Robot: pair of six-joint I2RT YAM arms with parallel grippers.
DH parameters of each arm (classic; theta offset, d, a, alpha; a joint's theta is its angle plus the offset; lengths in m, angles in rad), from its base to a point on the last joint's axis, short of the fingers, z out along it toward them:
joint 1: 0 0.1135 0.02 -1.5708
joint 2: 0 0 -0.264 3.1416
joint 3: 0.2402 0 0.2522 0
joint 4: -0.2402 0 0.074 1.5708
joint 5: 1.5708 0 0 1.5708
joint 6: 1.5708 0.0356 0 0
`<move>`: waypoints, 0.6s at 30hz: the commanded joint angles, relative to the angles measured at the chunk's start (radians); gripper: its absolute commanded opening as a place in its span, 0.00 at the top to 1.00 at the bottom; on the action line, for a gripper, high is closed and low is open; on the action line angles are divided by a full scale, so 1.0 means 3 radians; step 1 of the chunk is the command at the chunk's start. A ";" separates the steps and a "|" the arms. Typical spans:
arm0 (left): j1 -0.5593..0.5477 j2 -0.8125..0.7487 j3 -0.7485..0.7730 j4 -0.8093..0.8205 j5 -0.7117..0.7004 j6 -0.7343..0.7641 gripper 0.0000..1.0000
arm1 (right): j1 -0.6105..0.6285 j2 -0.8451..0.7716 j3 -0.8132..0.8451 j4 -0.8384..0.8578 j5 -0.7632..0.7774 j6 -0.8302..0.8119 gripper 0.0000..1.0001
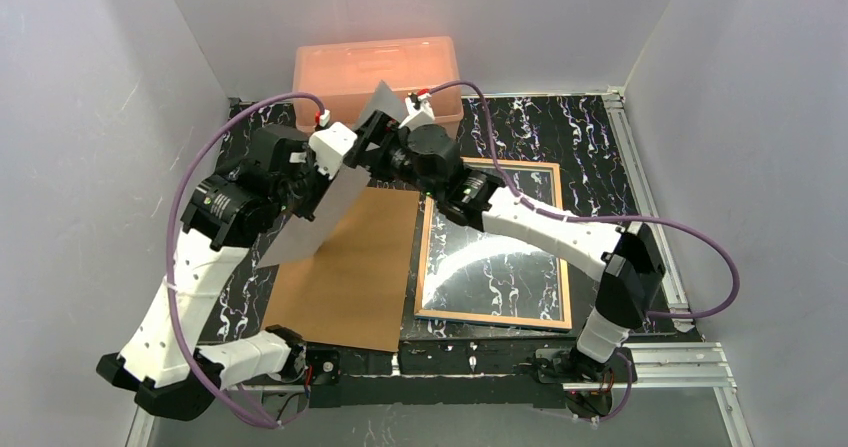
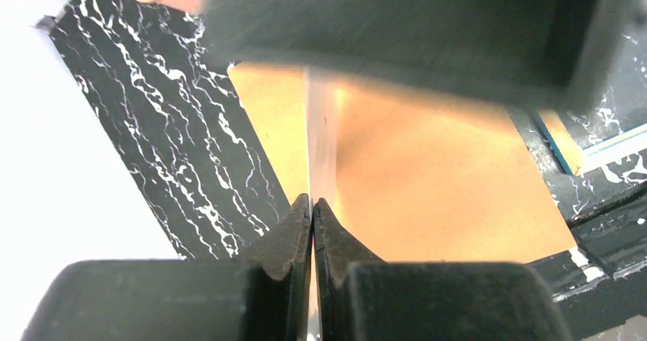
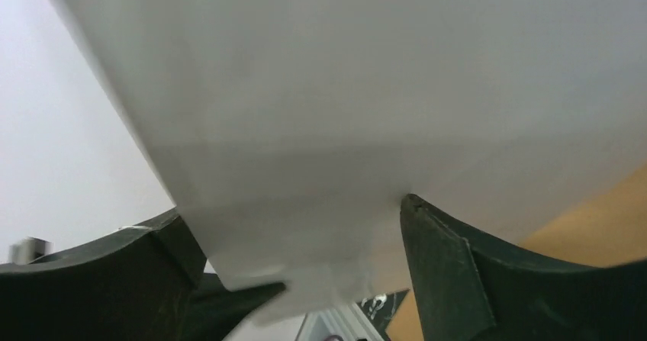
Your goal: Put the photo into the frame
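Top view, count: one photo (image 1: pixel 330 212), one frame (image 1: pixel 490 318), one backing board (image 1: pixel 350 277), one box (image 1: pixel 375 67).
Photo: thin sheet, plain white back showing, held tilted in the air over the board's far left corner.
Frame: flat on the right half of the black marbled table (image 1: pixel 560 127); wood-coloured rim, glossy glass.
Box: peach plastic, at the far edge.
Left wrist view: my left gripper (image 2: pixel 312 201) pinches the photo's edge tight.
Right wrist view: my right gripper (image 3: pixel 294 207) is spread wide, with the white sheet between its fingers.
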 commanded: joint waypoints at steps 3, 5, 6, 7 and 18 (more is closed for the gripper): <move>-0.0012 -0.0230 0.0239 0.0192 0.0092 0.0224 1.00 | -0.0675 -0.0463 -0.0883 0.1518 -0.1681 0.0014 0.01; -0.0010 -0.0220 0.0310 0.0227 0.0072 0.0241 1.00 | -0.0813 -0.0644 -0.1086 0.1717 -0.2116 -0.0144 0.01; -0.0010 -0.0212 0.0356 0.0241 0.0075 0.0243 1.00 | -0.0870 -0.0721 -0.1183 0.1834 -0.2299 -0.0229 0.01; -0.0010 -0.0200 0.0416 0.0254 0.0083 0.0243 1.00 | -0.0920 -0.0803 -0.1305 0.1952 -0.2471 -0.0270 0.01; -0.0010 0.0008 0.0733 0.0243 0.0111 0.0307 1.00 | -0.1702 -0.1567 -0.1814 0.1901 -0.2655 -0.0507 0.01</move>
